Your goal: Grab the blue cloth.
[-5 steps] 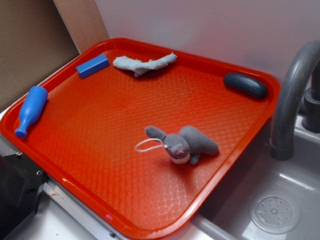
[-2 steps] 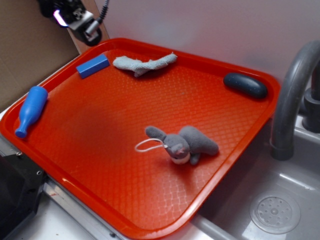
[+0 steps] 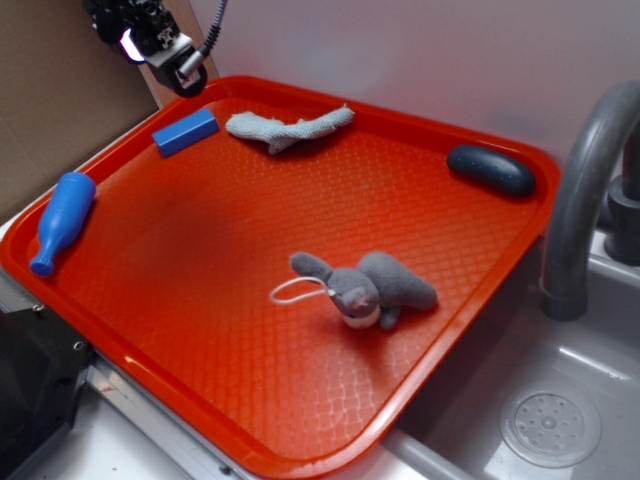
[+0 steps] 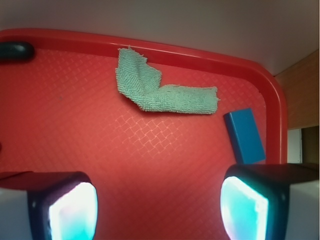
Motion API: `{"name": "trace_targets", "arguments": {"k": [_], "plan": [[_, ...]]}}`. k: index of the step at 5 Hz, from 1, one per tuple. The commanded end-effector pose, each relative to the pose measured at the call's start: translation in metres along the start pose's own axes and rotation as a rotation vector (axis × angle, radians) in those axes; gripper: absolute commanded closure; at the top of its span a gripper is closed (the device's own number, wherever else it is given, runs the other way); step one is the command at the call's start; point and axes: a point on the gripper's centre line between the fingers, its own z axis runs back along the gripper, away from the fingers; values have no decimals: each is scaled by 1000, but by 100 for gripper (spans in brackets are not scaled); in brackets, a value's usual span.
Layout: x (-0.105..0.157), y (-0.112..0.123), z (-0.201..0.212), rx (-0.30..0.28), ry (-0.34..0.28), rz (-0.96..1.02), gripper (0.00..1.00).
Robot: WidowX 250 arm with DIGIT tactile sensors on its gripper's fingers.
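Observation:
The blue cloth (image 3: 288, 128), a pale grey-blue terry rag bent in an L, lies at the far edge of the red tray (image 3: 300, 440). In the wrist view the cloth (image 4: 160, 92) lies ahead of the jaws, beyond bare tray. My gripper (image 3: 168, 50) hangs high at the top left, above the tray's far left corner, left of the cloth and apart from it. Its jaws stand wide open and empty, with lit pads (image 4: 244, 207).
A bright-blue block (image 3: 185, 131) lies left of the cloth, but right of it in the wrist view (image 4: 244, 136). A blue bottle (image 3: 60, 220) lies at the left rim, a dark oval object (image 3: 490, 170) at the far right, a grey plush bunny (image 3: 365, 288) mid-tray. A sink and faucet (image 3: 580, 200) stand on the right.
My gripper has come into view at the top left and shifted slightly since 0.4 s ago. Nothing on the tray has moved.

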Motion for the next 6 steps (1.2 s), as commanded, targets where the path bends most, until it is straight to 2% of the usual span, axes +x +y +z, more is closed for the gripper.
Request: {"name": "trace_targets", "arguments": {"k": [1, 2, 3, 4, 5, 6], "plan": [[39, 4, -25, 40, -47, -16, 0], [60, -5, -56, 50, -19, -58, 0], [64, -27, -90, -24, -20, -231, 0], [68, -35, -122, 122, -64, -235, 0], [67, -39, -134, 155, -30, -250, 0], [72, -26, -138, 165, -6, -162, 100]]}}
